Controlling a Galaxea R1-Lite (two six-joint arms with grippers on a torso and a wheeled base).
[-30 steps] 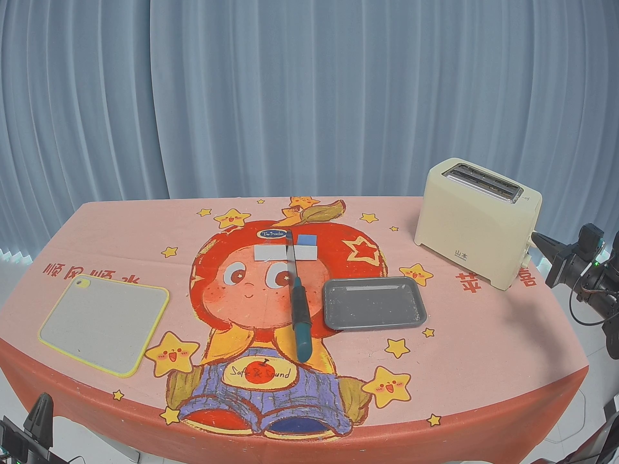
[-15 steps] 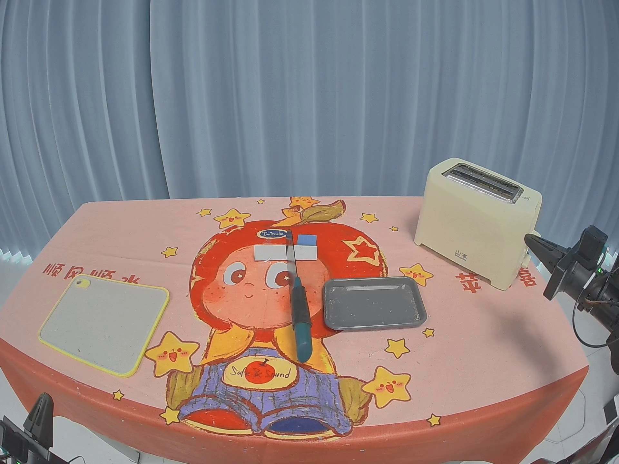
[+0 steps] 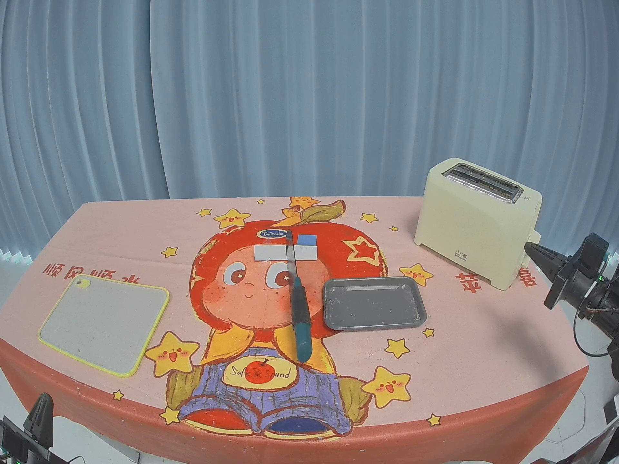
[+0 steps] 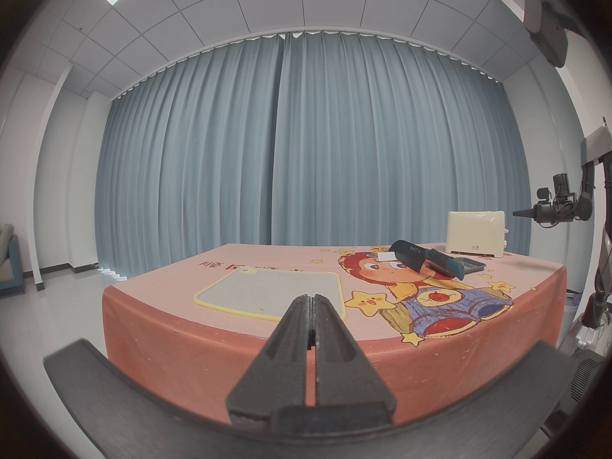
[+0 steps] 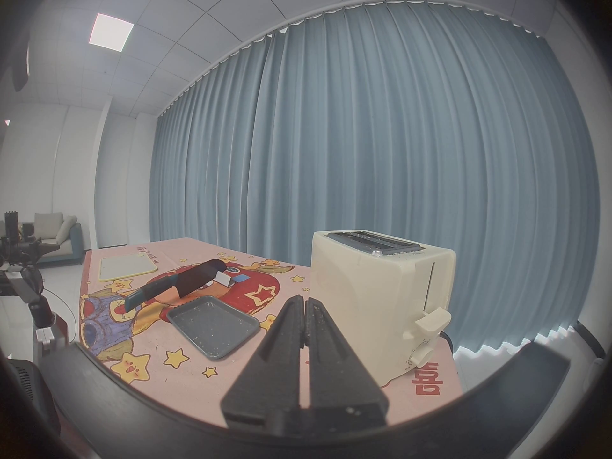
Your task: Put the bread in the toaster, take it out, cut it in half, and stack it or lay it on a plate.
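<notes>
The cream toaster (image 3: 477, 220) stands at the table's back right, and its side lever (image 5: 433, 319) sits low in its slot. A brownish tint shows in one top slot (image 3: 493, 191); I cannot tell whether it is bread. My right gripper (image 3: 530, 247) is shut and empty, its tip just off the toaster's lever side; the right wrist view has the gripper (image 5: 305, 302) pointing at the toaster (image 5: 376, 301). My left gripper (image 4: 312, 299) is shut with nothing in it, low beyond the table's near left corner (image 3: 40, 402).
A grey tray (image 3: 374, 304) lies empty at centre right. A teal-handled knife (image 3: 300, 310) rests with its blade across a small white and blue block (image 3: 303, 247). A grey cutting board (image 3: 103, 322) with a yellow rim lies near left.
My right gripper has drawn back from the toaster's lever and sunk a little. Everything on the table and the left arm stay as they were.
</notes>
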